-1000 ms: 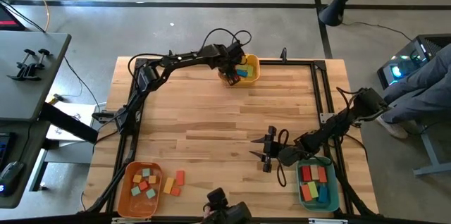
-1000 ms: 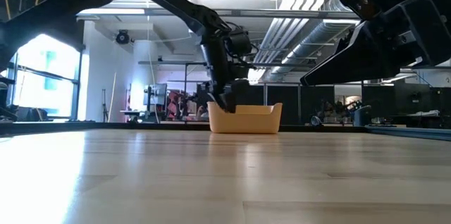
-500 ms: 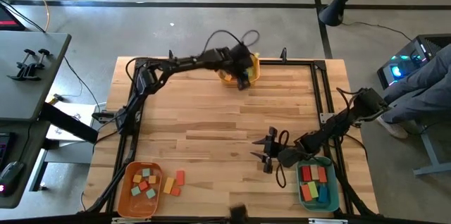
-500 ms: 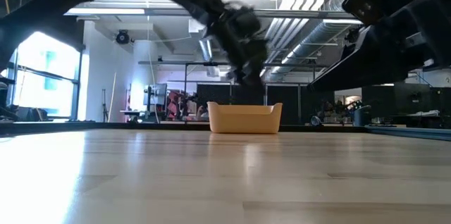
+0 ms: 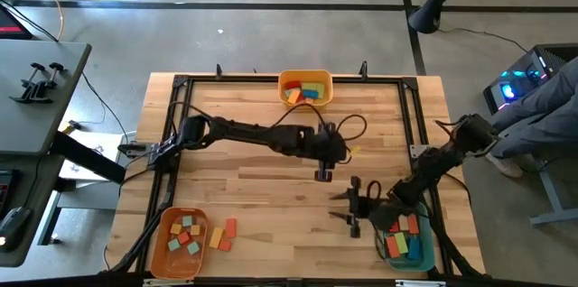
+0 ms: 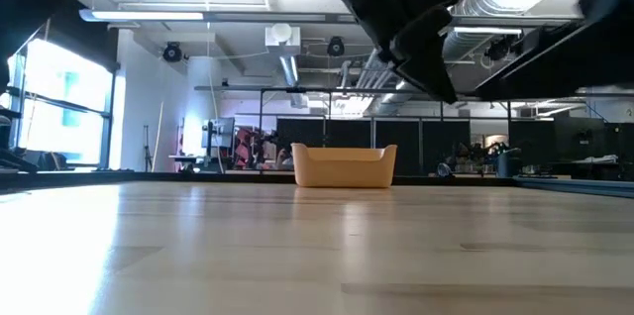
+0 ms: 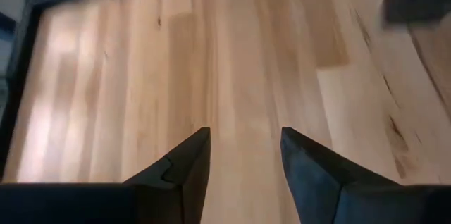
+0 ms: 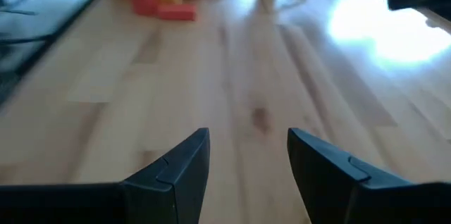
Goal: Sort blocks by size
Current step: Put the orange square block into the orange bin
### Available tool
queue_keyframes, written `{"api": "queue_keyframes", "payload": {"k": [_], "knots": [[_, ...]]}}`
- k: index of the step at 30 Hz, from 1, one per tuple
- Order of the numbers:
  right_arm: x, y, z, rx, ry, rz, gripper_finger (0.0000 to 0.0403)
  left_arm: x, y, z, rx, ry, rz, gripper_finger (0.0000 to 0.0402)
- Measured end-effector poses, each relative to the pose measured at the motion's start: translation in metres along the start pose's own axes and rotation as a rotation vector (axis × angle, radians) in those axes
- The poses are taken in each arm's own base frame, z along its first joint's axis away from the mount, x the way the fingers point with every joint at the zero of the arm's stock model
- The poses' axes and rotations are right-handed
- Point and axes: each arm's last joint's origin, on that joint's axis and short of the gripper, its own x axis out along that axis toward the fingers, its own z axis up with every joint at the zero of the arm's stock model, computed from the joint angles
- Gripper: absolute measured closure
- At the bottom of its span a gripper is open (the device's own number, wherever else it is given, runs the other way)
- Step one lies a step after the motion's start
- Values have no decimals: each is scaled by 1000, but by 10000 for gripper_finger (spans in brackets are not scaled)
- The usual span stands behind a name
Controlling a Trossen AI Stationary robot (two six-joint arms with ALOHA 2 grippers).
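Note:
Blocks lie sorted in three bins: small cubes in the orange bin (image 5: 181,231) at the near left, medium ones in the yellow bin (image 5: 305,88) at the far edge, long bars in the teal bin (image 5: 406,237) at the near right. Three loose blocks, a yellow one (image 5: 216,237) and two red ones (image 5: 230,227), lie on the table beside the orange bin; they also show in the right wrist view (image 8: 165,4). My left gripper (image 5: 323,170) hangs open and empty over the table's middle. My right gripper (image 5: 341,208) is open and empty left of the teal bin.
A black frame (image 5: 411,134) runs along the table's edges. The yellow bin also shows in the low view (image 6: 344,166). Bare wood (image 7: 232,55) lies under both grippers. A person's legs (image 5: 542,106) show beyond the table's right edge.
My left gripper has risen out of the yellow bin and swung fast toward the table's near edge and right, to the table's middle, open and empty. My right gripper has shifted a little toward the near edge and the teal bin.

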Motion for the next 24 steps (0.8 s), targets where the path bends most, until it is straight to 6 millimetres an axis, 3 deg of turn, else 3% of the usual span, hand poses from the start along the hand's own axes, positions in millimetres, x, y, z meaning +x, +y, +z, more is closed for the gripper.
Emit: {"api": "queue_keyframes", "payload": {"k": [5,8,12,15,20,24], "knots": [[-21,13,8,-27,-45,82,215,10,-4,-15,-96,30,-19,255],[-32,15,12,-46,-70,63,215,18,-18,-30,-125,3,-31,259],[-43,14,17,-67,-96,19,215,13,-38,-49,-198,-77,-51,264],[-45,14,18,-65,-105,5,215,-9,-54,-58,-232,-153,-63,266],[-40,9,19,-70,-106,-49,215,-73,-90,-64,-207,-241,-86,266],[-30,-1,22,-66,-100,-99,215,-116,-118,-74,-178,-198,-82,266]]}}
